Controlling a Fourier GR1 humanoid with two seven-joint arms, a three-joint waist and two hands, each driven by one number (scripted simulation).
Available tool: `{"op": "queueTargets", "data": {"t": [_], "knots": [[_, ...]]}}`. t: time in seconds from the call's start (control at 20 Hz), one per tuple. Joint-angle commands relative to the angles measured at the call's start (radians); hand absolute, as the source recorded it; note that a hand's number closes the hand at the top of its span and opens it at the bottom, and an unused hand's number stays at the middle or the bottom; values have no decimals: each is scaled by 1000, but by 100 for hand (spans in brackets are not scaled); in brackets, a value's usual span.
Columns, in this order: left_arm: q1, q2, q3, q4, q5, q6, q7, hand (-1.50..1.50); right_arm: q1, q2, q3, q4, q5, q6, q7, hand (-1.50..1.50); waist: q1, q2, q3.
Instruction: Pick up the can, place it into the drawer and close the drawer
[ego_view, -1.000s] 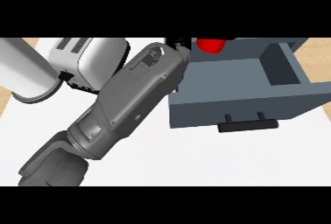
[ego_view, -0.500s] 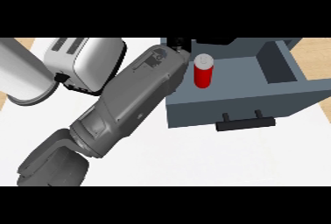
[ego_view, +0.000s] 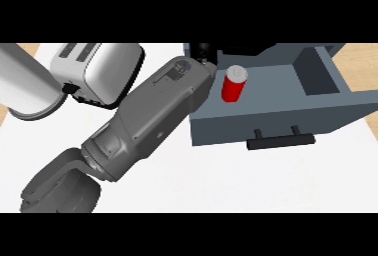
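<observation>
While the drawer (ego_view: 325, 107) is standing pulled out, the red can (ego_view: 233, 84) is sitting upright inside, near its left wall, ready for closing. Just beside it, up and left, a black hand (ego_view: 202, 51) is showing past the grey forearm (ego_view: 151, 117); I cannot tell its fingers' spread, though it's apparently holding nothing.

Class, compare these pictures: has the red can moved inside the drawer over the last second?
Yes. The can has come down from the drawer's back edge and now stands upright on its floor, nearer the front handle.
</observation>
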Motion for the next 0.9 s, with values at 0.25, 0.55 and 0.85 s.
{"op": "queueTargets", "data": {"t": [0.25, 0.55, 0.85], "knots": [[0, 0, 3, 3, 69, 8, -68, -150, -29, -43, -52, -47, 109, 58, -119, -150, -1, 0, 0], [-26, 0, 18, 7, 87, -19, -105, -150, -70, -86, -18, -118, 216, 104, -186, -150, 25, -4, -1], [12, 0, -12, -49, 115, 8, -181, -150, -154, -75, 104, -116, 497, 107, -258, -150, 46, -1, -1]]}}
